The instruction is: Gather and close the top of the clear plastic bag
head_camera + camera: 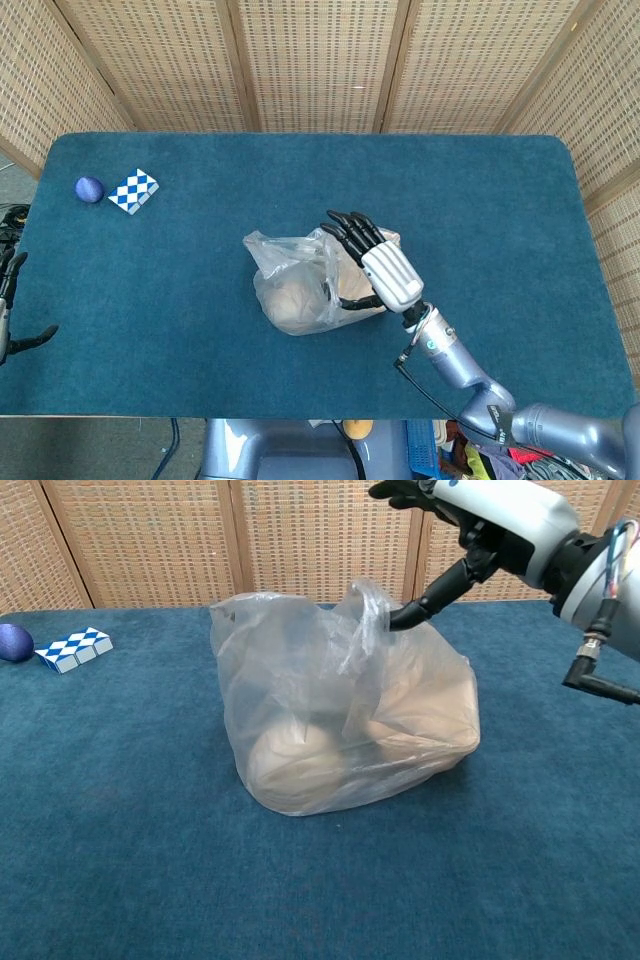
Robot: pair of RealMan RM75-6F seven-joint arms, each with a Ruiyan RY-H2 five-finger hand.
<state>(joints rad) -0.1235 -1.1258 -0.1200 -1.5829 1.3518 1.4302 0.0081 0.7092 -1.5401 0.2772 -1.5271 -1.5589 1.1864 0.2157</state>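
A clear plastic bag with pale round contents sits mid-table, its top loose and rumpled. My right hand hovers over the bag's right side, fingers spread and extended, thumb reaching down close to the raised bag top. It holds nothing. My left hand shows only at the far left edge of the head view, fingers apart, far from the bag.
A dark blue ball and a blue-and-white checkered block lie at the table's far left. Wicker screens stand behind the table.
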